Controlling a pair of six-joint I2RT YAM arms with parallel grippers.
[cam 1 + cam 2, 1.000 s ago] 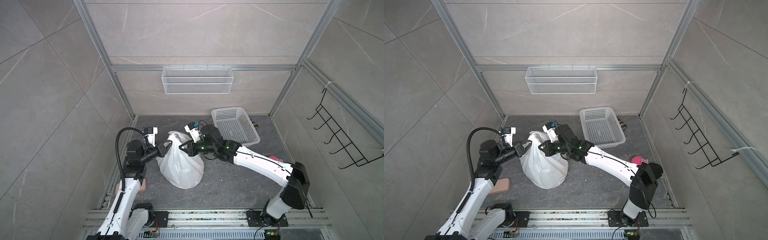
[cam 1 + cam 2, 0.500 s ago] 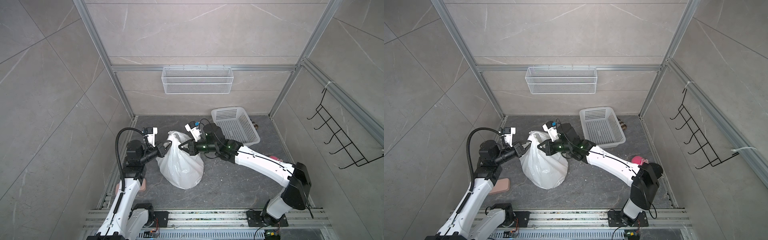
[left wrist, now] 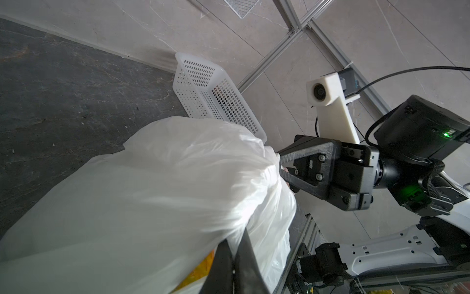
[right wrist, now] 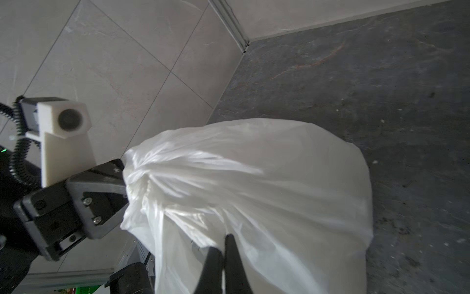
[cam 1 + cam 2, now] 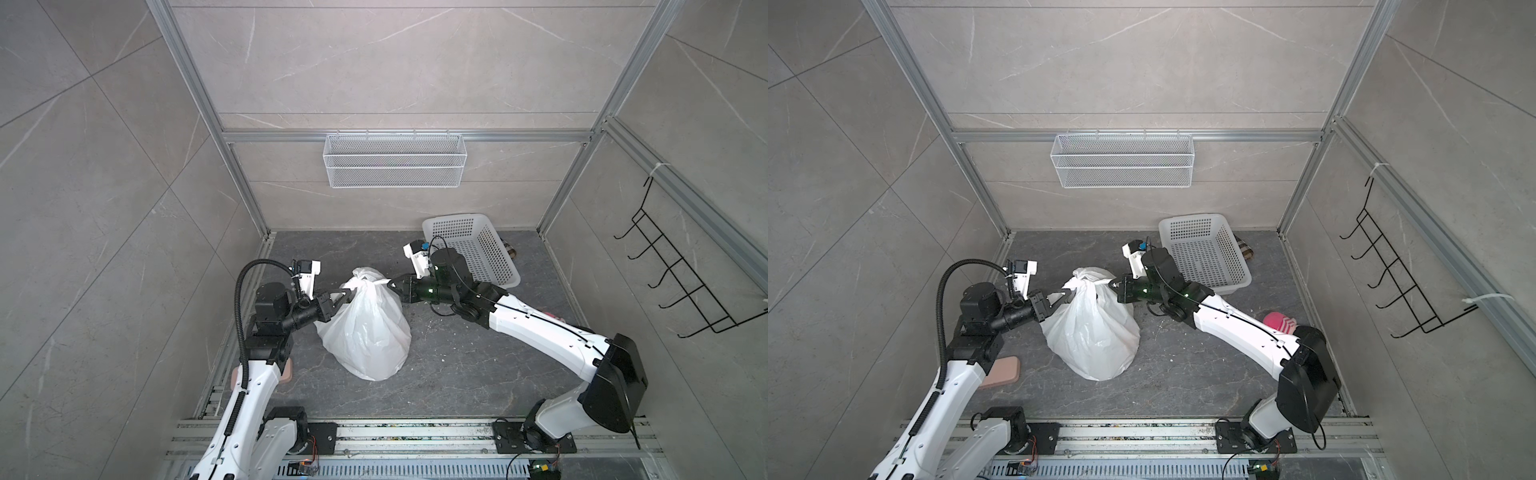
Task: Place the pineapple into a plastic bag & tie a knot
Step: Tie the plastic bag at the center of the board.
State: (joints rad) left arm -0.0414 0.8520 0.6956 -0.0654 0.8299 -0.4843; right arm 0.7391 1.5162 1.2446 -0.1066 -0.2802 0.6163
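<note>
The white plastic bag (image 5: pixel 365 332) stands full on the dark floor in both top views, its top bunched into a knot (image 5: pixel 365 286). My left gripper (image 5: pixel 351 294) is shut on the bag's film at the left of the knot (image 5: pixel 1086 284). At the right of the knot my right gripper (image 5: pixel 390 282) is shut on the film. Each wrist view shows thin dark fingers pinched together on white film: left gripper (image 3: pixel 235 244), right gripper (image 4: pixel 225 244). The pineapple is hidden; only a yellow patch (image 3: pixel 201 269) shows through the film.
A white perforated basket (image 5: pixel 473 249) lies at the back right, close behind my right wrist. A wire basket (image 5: pixel 395 160) hangs on the back wall and a black hook rack (image 5: pixel 681 286) on the right wall. A pink object (image 5: pixel 1279 322) and a tan pad (image 5: pixel 1003 372) lie on the floor.
My right gripper has shut on the bag's film and drawn back a little to the right. The left gripper has stayed shut in place.
</note>
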